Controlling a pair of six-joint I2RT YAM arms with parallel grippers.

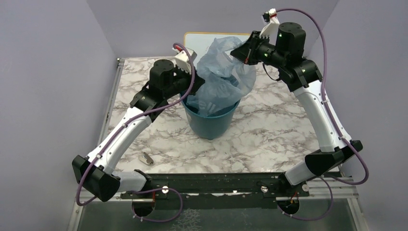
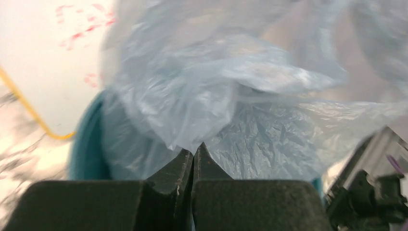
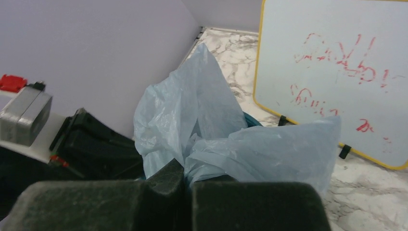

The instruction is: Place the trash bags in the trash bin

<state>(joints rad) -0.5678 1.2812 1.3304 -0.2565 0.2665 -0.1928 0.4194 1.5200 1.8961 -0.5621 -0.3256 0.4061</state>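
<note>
Desk (image 1: pixel 269 139): white marble pattern with grey veining, metal rail along its left edge; a black slotted bar runs across its near edge. Whiteboard (image 3: pixel 332 72): yellow-framed, upright at the far end of the desk, leaning against the back wall; red marker scribbles on its face, illegible; black clip feet at its lower edge. Small grey-brown object (image 1: pixel 146 158): lies on the desk near the left front, well apart from the whiteboard; its nature cannot be told. Walls (image 1: pixel 48 86): plain lilac, enclosing the desk on three sides.
</note>
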